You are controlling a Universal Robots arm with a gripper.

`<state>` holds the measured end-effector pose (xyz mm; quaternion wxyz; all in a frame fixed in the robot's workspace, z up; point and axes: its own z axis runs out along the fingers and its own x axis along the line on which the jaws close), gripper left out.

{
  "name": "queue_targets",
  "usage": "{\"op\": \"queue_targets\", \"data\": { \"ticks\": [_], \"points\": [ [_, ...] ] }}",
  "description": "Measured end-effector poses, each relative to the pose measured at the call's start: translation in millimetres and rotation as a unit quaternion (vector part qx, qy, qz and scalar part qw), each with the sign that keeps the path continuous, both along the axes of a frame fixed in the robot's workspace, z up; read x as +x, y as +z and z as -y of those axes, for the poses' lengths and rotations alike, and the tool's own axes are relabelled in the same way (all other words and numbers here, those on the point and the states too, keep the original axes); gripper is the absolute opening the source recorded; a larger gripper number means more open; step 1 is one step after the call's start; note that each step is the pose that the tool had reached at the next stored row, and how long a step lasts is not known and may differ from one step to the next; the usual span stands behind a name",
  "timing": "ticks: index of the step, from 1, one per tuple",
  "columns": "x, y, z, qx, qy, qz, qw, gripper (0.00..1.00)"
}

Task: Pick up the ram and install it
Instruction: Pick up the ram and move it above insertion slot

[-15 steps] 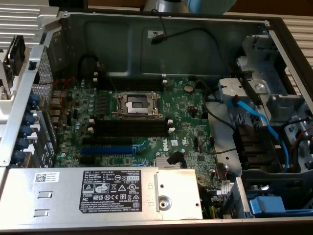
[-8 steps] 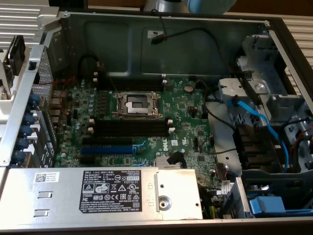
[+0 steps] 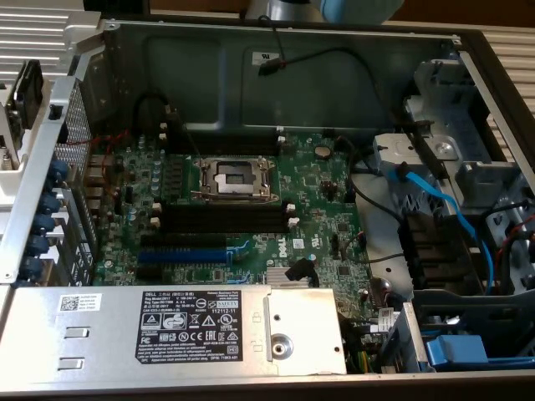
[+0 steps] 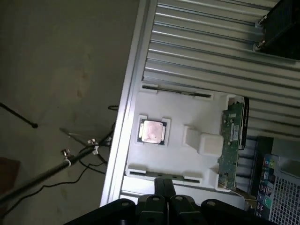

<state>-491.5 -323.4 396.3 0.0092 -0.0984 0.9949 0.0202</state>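
The ram, a long thin green stick, stands on edge in a slot of a white tray outside the computer case. An expansion card shows as a dark slab at the exterior view's left edge. My gripper hangs above the tray's rim, apart from the ram, its black fingers shut together with nothing between them. On the green motherboard, the black memory slots with white end clips lie bare beside the CPU socket.
A square CPU chip sits in the white tray. A blue expansion slot, the power supply, blue cables and drive bays crowd the case. Part of my arm shows over the case's back wall. The ribbed table edge meets the floor.
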Motion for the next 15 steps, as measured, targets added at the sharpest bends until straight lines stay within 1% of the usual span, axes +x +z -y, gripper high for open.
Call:
{"op": "queue_targets", "data": {
  "ticks": [3,4,7,10,12,15],
  "points": [
    [0.0,0.0,0.0,0.0000,0.027,0.0000,0.9996,0.10],
    [0.0,0.0,0.0,0.0000,0.045,0.0000,0.9990,0.10],
    [0.0,0.0,0.0,0.0000,0.072,0.0000,0.9974,0.10],
    [0.0,0.0,0.0,0.0000,0.100,0.0000,0.9950,0.10],
    [0.0,0.0,0.0,0.0000,0.136,0.0000,0.9908,0.10],
    [0.0,0.0,0.0,0.0000,0.162,0.0000,0.9867,0.10]
  ]
}}
